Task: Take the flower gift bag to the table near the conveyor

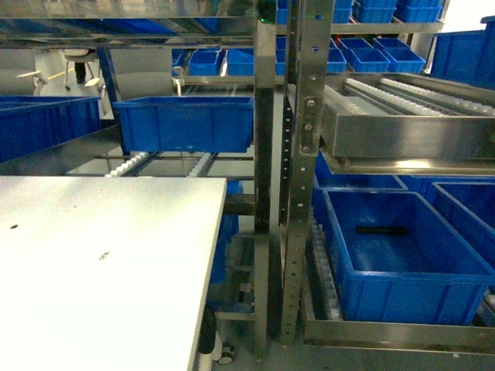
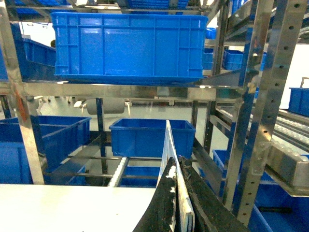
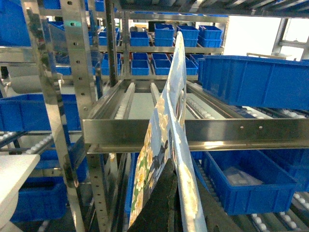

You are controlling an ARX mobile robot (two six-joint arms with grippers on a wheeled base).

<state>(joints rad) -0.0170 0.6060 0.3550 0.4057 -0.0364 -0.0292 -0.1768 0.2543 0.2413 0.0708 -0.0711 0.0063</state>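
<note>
The flower gift bag [image 3: 169, 106], flat, with white blossoms on blue and green, stands upright in the right wrist view. My right gripper [image 3: 179, 186] is shut on its lower part. In the left wrist view my left gripper [image 2: 176, 166] is shut on a thin flat white sheet [image 2: 169, 140] seen edge-on; what it is I cannot tell. The white-grey table [image 1: 100, 255] fills the head view's lower left, and neither gripper shows there. Conveyor roller tracks [image 1: 387, 97] run at the upper right of the head view, and another track [image 1: 131, 162] lies just behind the table.
Steel shelf posts [image 1: 302, 178] rise right of the table's edge. A blue bin [image 1: 183, 124] sits on the track behind the table. A deep blue bin [image 1: 402, 255] sits low on the right. More bins [image 3: 251, 79] line the racks.
</note>
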